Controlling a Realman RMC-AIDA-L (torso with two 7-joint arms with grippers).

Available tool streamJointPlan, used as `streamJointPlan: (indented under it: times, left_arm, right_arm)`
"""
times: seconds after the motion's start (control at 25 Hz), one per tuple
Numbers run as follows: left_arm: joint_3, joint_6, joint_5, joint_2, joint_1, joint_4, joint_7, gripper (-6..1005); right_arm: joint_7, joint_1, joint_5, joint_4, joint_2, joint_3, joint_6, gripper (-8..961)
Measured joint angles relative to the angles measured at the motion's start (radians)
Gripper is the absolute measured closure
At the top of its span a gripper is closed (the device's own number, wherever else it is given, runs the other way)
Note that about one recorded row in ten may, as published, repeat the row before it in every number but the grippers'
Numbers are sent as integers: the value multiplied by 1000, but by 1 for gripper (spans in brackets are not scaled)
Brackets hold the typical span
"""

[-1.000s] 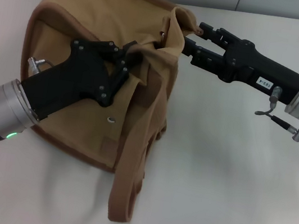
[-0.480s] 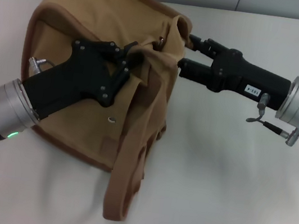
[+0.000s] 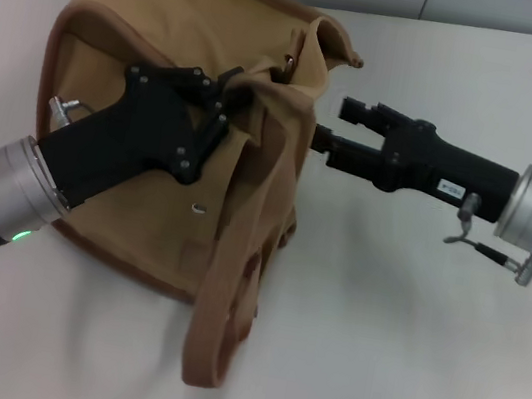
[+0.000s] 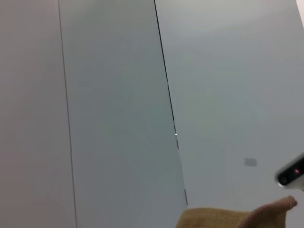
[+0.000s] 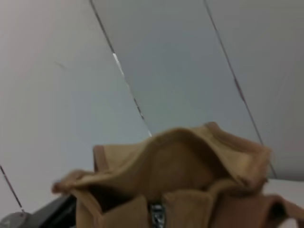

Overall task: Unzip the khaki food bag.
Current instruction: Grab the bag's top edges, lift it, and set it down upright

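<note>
Right end effector (image 3: pixel 334 121) backed off khaki food bag (image 3: pixel 157 122), open; left still gripping.

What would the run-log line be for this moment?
left gripper: clamped on khaki food bag top fabric | right gripper: open, beside bag's right end, holding nothing | handle: draped on table

left gripper (image 3: pixel 229 103) fingertips buried in the khaki food bag (image 3: pixel 169 43) fabric, zipper pull visible
</note>
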Motion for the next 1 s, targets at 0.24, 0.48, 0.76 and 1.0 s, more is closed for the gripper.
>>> streamJointPlan:
  times: [0.24, 0.48, 0.76, 1.0]
  left_arm:
    - [-1, 0, -2, 0, 2, 2, -2, 910]
    - [5, 0, -3, 0, -3, 2, -11, 908]
    - [6, 0, -3, 0, -4, -4, -12, 906]
    - [6, 0, -4, 0, 2, -5, -12, 904]
  right_arm:
    - [-12, -75, 5, -76, -3, 6, -89, 114]
    - [-106, -105, -53, -205, -12, -9, -306, 114]
    - [-132, -44, -142, -259, -17, -17, -347, 114]
    - [-132, -6, -138, -290, -18, -7, -346, 113]
